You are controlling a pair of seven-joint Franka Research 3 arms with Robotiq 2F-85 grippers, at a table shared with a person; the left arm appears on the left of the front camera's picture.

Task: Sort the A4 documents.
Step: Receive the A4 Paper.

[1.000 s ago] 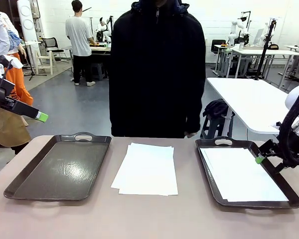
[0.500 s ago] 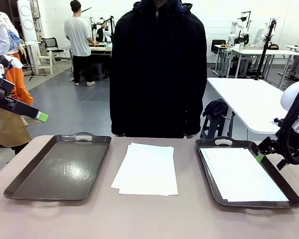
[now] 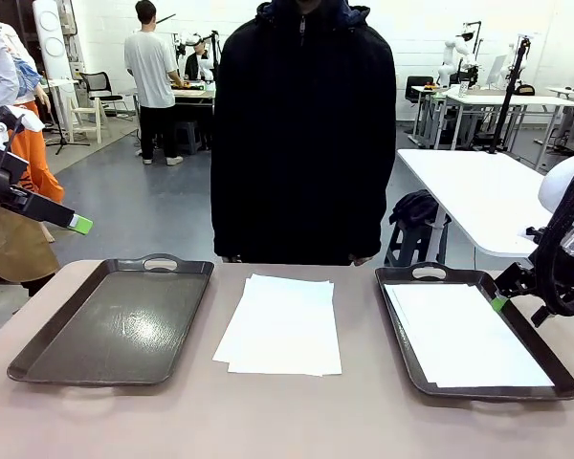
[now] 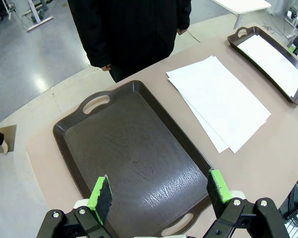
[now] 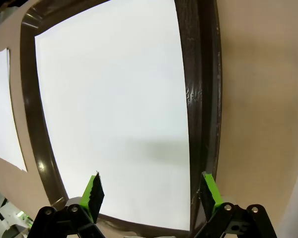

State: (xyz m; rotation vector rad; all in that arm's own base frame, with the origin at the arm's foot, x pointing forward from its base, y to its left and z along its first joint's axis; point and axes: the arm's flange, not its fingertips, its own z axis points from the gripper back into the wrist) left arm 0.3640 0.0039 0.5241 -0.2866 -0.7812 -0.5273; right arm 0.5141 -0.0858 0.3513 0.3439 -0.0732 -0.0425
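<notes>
Right fingers (image 5: 93, 191) wide, empty, over thin white A4 sheet (image 5: 114, 99) filed in dark grey-brown handled tray (image 5: 204, 99); left fingers (image 4: 102, 197) likewise over bare twin tray (image 4: 134, 148), probably poised for sorting.

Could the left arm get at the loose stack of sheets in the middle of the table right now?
Probably yes. The left end effector is open and raised by the empty tray, and the stack lies bare beside that tray, with nothing on it or between them.

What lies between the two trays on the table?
A loose pile of A4 documents lies flat on the table, apart from the left tray and the right tray; the front view shows it.
</notes>
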